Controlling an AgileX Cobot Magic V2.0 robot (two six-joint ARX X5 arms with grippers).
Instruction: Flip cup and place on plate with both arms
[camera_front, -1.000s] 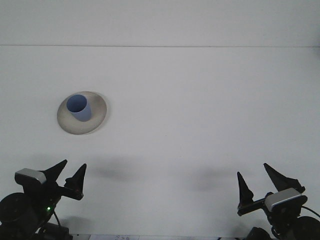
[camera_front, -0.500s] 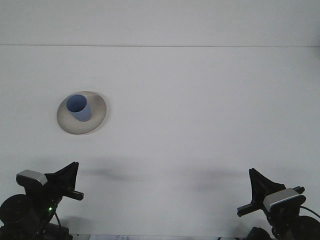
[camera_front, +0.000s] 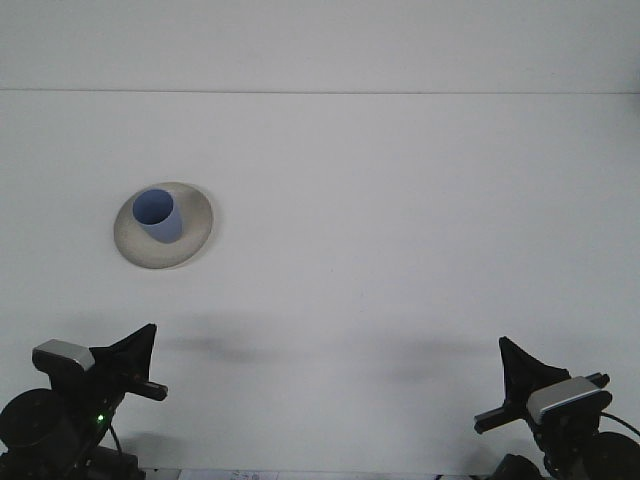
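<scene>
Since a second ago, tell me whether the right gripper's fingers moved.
Yes. The right gripper has closed: its two spread fingers came together into one point, and its body stayed at the table's near right edge.

This looks like a robot lab or test bench rather than a home. A plain white table (camera_front: 400, 220) fills the front view up to a bare white wall (camera_front: 320, 40), with only a plate (camera_front: 190, 248) and a blue cup (camera_front: 158, 215) standing on it. Two black arms with cables sit at the near edge, the left (camera_front: 60, 405) showing a green status light.
</scene>
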